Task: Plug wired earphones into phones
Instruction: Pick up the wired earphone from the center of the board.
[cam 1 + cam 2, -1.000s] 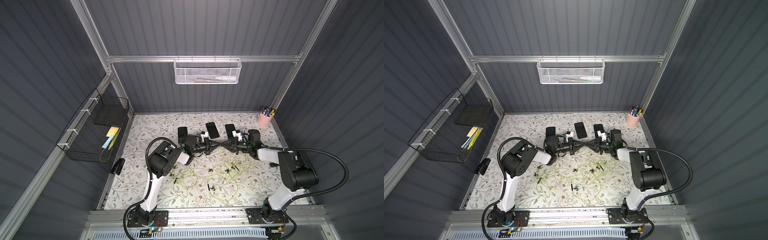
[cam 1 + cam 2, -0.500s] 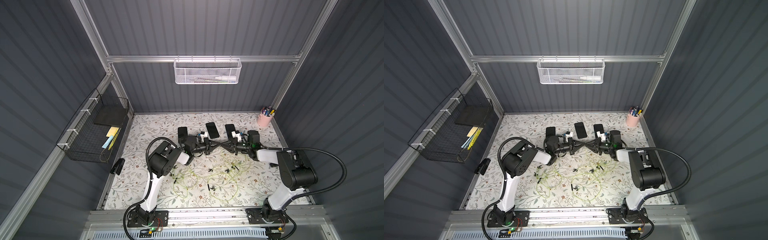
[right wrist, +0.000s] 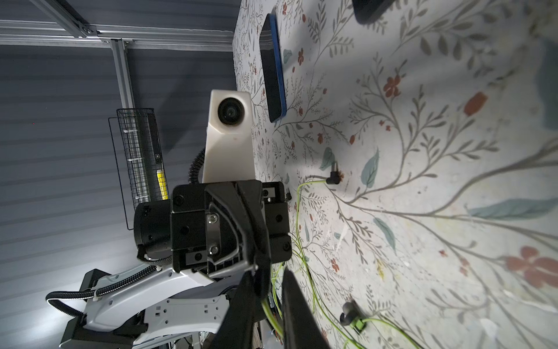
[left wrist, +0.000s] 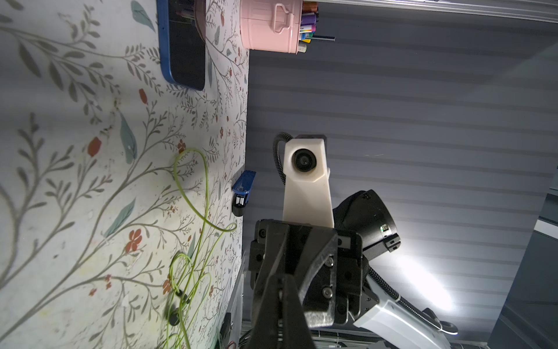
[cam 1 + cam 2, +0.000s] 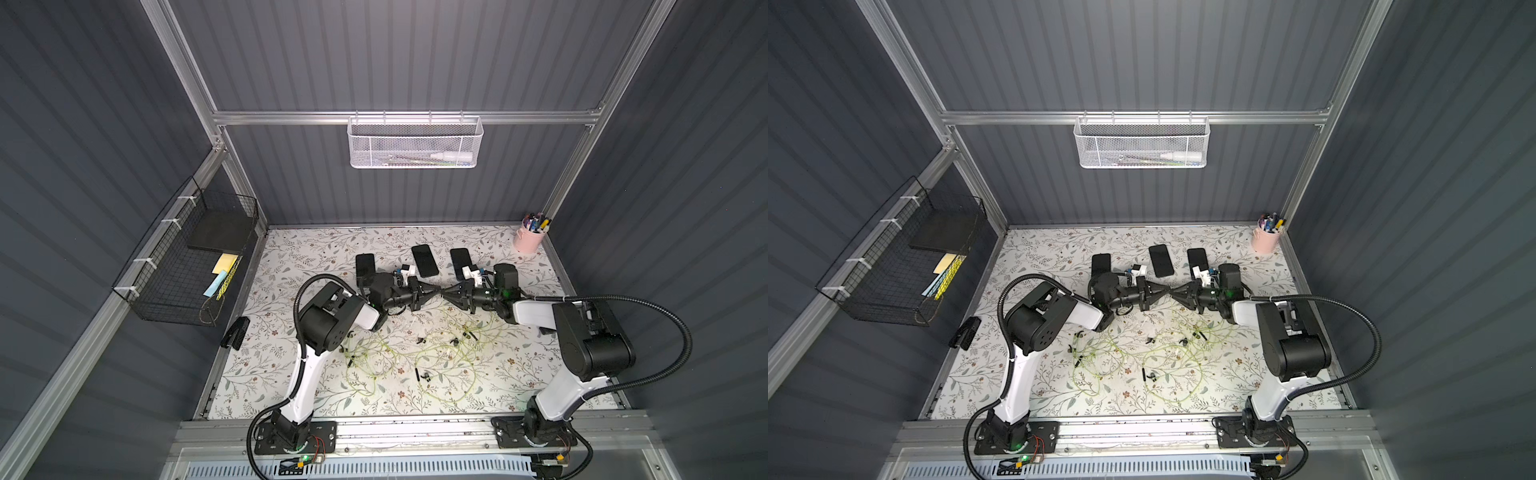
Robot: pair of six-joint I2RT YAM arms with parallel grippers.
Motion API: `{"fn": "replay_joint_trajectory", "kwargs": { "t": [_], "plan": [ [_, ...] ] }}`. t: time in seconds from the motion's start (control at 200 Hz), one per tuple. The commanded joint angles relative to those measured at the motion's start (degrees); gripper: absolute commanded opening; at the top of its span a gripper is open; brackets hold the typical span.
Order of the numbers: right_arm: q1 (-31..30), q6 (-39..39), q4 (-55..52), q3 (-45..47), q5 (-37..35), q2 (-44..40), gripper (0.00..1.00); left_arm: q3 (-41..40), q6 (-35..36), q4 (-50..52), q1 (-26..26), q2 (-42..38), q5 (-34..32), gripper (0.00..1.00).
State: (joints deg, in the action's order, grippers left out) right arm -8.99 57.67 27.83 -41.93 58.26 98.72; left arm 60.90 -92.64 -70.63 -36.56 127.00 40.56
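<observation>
Wired earphones (image 5: 415,359) are mostly lying in a loose tangle on the table (image 5: 291,266), on the robot's side of the three phones (image 5: 424,259). Those sit in a row toward the back wall, and we can't spot a plug in any of them. Honestly, not much has changed over the last second: the two arms were nose to nose just in front of that row and they still are, with the right arm only creeping a touch toward the middle. The left gripper (image 5: 436,291) is pressed together, and we can't make out whether a cord sits between its tips. On the right gripper (image 3: 268,305), the wrist view shows the fingers a little apart with a yellow-green cord running through the gap, but we can't tell if it's actually biting. So to us this reads as a mid-air handover or regrip of one cord, with no plugging started and all three phones still to go. As for containers, the white mesh basket (image 5: 415,143) on the back rail holds a white tube and some pen-like bits. The black wire basket (image 5: 174,286) on the left wall has a matte black slab (image 5: 218,230) and a few yellow and blue notes, and the pink cup (image 5: 528,243) in the far corner is stuffed with markers.
</observation>
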Motion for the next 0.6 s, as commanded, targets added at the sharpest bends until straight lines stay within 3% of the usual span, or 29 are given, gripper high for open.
{"fn": "replay_joint_trajectory", "kwargs": {
  "t": [0.0, 0.595],
  "plan": [
    [0.2, -1.9, -2.3, -1.3, -1.0, -1.1, 0.20, 0.6, 0.1, -1.1, 0.0, 0.4, 0.7, 0.00],
    [0.4, -0.8, -1.1, -2.4, -1.2, -1.2, 0.17, 0.6, -0.1, -1.7, 0.0, 0.5, 1.0, 0.00]
  ]
}}
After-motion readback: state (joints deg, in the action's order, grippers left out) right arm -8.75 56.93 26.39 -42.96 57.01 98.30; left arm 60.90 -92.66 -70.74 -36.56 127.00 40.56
